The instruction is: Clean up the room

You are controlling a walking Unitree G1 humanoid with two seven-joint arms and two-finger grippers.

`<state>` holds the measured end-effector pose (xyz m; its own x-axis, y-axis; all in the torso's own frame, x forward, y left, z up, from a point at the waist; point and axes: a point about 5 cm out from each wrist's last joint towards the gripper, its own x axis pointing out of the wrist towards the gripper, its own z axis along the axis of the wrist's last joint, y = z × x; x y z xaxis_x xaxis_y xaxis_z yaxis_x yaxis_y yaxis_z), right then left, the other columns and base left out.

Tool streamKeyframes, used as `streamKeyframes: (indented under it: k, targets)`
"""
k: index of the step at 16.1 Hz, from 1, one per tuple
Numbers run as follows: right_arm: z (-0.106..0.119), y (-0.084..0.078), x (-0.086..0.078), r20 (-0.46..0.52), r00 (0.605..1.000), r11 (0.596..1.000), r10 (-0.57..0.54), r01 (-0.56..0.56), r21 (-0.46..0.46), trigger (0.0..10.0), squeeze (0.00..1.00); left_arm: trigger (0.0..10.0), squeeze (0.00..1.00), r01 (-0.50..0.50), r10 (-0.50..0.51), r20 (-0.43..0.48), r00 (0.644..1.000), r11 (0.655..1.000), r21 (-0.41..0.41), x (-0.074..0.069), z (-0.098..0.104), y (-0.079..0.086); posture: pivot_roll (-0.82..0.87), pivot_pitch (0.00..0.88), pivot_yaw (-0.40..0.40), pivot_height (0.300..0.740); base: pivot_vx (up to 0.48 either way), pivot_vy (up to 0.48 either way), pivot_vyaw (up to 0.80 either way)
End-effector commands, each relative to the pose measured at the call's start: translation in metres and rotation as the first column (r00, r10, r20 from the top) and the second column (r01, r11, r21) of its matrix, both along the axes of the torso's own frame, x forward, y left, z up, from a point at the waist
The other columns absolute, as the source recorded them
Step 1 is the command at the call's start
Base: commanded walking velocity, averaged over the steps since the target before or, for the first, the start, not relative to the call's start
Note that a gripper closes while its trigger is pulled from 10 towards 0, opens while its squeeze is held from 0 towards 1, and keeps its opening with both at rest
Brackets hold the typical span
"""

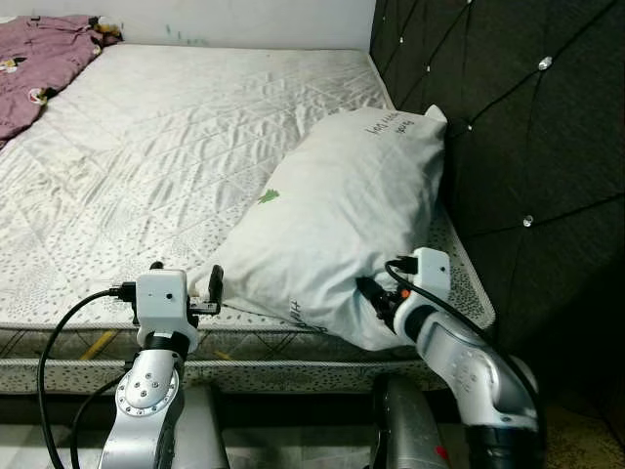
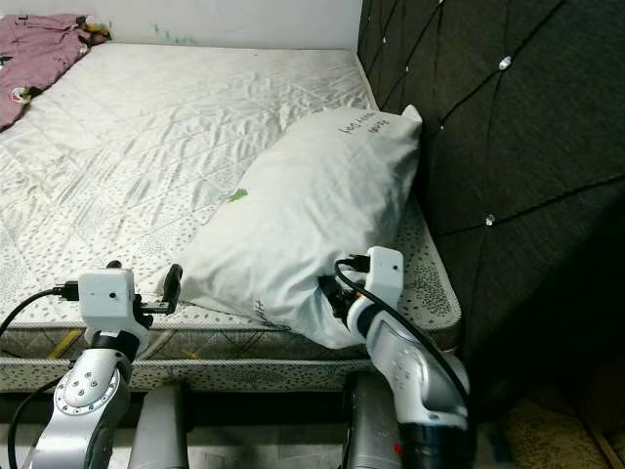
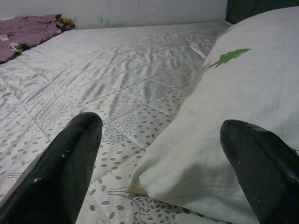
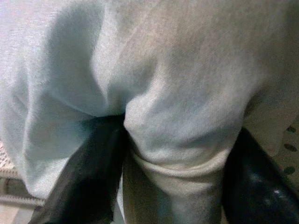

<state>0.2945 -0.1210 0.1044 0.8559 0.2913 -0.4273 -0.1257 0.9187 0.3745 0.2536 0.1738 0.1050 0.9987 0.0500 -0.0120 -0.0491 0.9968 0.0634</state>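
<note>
A white pillow (image 1: 342,215) with a small green tree print lies tilted on the bare mattress (image 1: 176,147), its top leaning on the headboard. At the pillow's lower left corner by the mattress edge my left gripper (image 1: 187,277) is open. In the left wrist view its fingers (image 3: 70,158) stand wide apart, with the pillow corner (image 3: 140,186) between them. My right gripper (image 1: 376,298) is pressed into the pillow's lower right end. The right wrist view shows a fold of pillow fabric (image 4: 177,140) bunched between its two black fingers (image 4: 88,168).
A dark tufted headboard (image 1: 527,147) rises along the right side. A purple blanket (image 1: 39,68) lies crumpled at the far left corner of the mattress. The mattress front edge (image 1: 293,371) runs just before my arms.
</note>
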Motion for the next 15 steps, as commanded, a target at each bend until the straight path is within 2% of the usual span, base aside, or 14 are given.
streamKeyframes:
  k: [1,5,8,13,15]
  targets:
    - [0.008,0.002,0.007,0.043,0.999,1.000,-0.009,0.010,-0.015,0.0,0.00,10.0,0.00,-0.001,0.001,-0.003,1.000,1.000,0.000,0.001,-0.001,0.000,-0.03,0.000,-0.041,0.511,0.000,0.000,0.00]
    - [0.008,0.001,0.011,0.083,0.996,0.999,-0.017,0.020,-0.043,0.0,0.00,10.0,0.00,-0.001,0.001,0.001,1.000,1.000,-0.005,0.002,-0.001,-0.001,-0.03,0.000,-0.042,0.511,0.000,0.000,0.00]
    - [0.006,-0.007,0.017,0.113,0.993,0.995,-0.024,0.035,-0.093,0.0,0.00,10.0,0.00,0.000,0.000,0.002,1.000,1.000,-0.005,0.003,-0.002,-0.002,-0.03,0.000,-0.042,0.511,0.000,0.000,0.00]
    - [-0.002,-0.007,0.024,0.118,0.993,0.991,0.020,-0.004,-0.134,0.0,0.00,10.0,0.00,-0.002,0.002,0.012,1.000,1.000,0.001,0.005,-0.001,-0.002,-0.02,0.000,-0.042,0.511,0.000,0.000,0.00]
    - [0.002,-0.021,0.034,0.122,0.992,0.989,-0.018,0.035,-0.143,0.0,0.00,10.0,0.00,-0.003,0.003,0.013,1.000,1.000,0.001,0.006,-0.001,-0.001,-0.02,0.000,-0.043,0.511,0.000,0.000,0.00]
